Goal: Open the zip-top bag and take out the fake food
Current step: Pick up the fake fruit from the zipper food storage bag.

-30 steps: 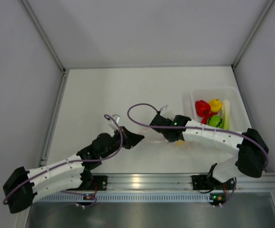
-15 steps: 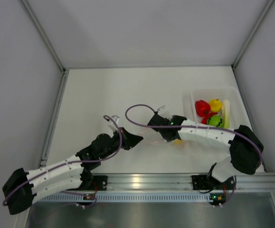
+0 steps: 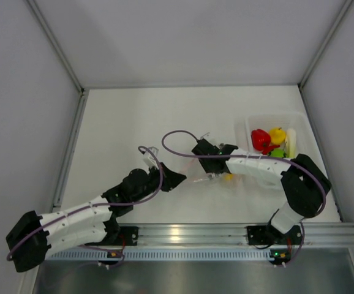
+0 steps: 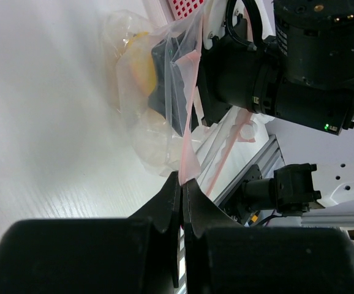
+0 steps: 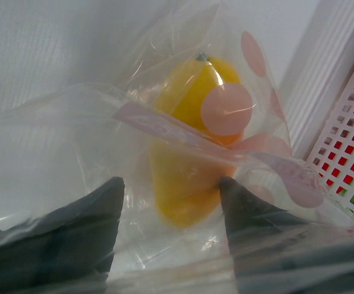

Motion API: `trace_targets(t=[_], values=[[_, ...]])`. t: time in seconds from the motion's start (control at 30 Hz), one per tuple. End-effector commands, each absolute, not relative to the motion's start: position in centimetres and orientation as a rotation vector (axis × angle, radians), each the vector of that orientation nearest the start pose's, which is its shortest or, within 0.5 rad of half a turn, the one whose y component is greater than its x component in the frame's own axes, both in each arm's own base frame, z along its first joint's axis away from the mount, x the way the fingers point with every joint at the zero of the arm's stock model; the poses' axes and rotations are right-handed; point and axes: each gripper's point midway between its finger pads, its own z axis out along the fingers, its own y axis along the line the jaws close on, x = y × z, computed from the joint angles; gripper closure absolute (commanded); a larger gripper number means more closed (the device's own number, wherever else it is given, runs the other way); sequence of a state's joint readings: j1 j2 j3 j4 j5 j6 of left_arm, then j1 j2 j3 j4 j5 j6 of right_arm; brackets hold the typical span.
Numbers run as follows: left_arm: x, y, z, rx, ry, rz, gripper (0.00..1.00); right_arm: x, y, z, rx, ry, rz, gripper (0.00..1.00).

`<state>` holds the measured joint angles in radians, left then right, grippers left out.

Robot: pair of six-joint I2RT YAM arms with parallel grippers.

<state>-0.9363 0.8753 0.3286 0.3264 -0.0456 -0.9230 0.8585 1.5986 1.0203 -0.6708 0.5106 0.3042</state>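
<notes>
Yellow food (image 5: 186, 165) lies just beyond the right gripper's (image 5: 169, 187) wide fingers (image 5: 79, 214) — reach deeper, then close; left gripper (image 4: 181, 179) pinches the bag (image 4: 143, 131).

The left arm (image 3: 73, 219) lies low, stretched from its base up and to the right. The left gripper (image 3: 182, 179) has its fingers (image 4: 168, 199) pressed flat together, pinching the edge of the zip-top bag (image 4: 155, 144). The right arm (image 3: 299, 190) bends sharply at the elbow, forearm reaching left. The right gripper (image 5: 171, 195) points mostly down at the yellow food in the bag, its fingers (image 5: 85, 214) spread apart.
</notes>
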Motion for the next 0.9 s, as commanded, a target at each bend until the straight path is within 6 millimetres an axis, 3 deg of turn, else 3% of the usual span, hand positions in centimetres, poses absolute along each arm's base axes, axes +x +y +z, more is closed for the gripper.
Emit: trace_targets(t=[0.0, 0.17, 0.4, 0.73, 0.83, 0.87], values=[[17.1, -28.2, 16.3, 0.033, 1.994, -1.247, 1.0, 27.2, 15.6, 4.2, -0.468, 2.543, -0.383, 0.35], [17.0, -28.4, 16.6, 0.045, 1.992, -1.254, 1.0, 27.8, 14.3, 3.1, -0.444, 2.558, -0.45, 0.34], [16.8, -29.1, 16.6, 0.086, 2.004, -1.27, 1.0, 28.5, 14.1, 4.8, -0.399, 2.488, -0.417, 0.35], [16.6, -29.6, 16.9, 0.107, 2.002, -1.286, 1.0, 29.3, 14.5, 2.1, -0.492, 2.579, -0.442, 0.34], [16.5, -29.5, 16.8, 0.108, 2.0, -1.288, 1.0, 29.6, 14.8, 2.3, -0.476, 2.575, -0.431, 0.43], [16.5, -29.5, 16.9, 0.105, 1.996, -1.286, 1.0, 29.7, 14.8, 2.4, -0.468, 2.57, -0.422, 0.52]])
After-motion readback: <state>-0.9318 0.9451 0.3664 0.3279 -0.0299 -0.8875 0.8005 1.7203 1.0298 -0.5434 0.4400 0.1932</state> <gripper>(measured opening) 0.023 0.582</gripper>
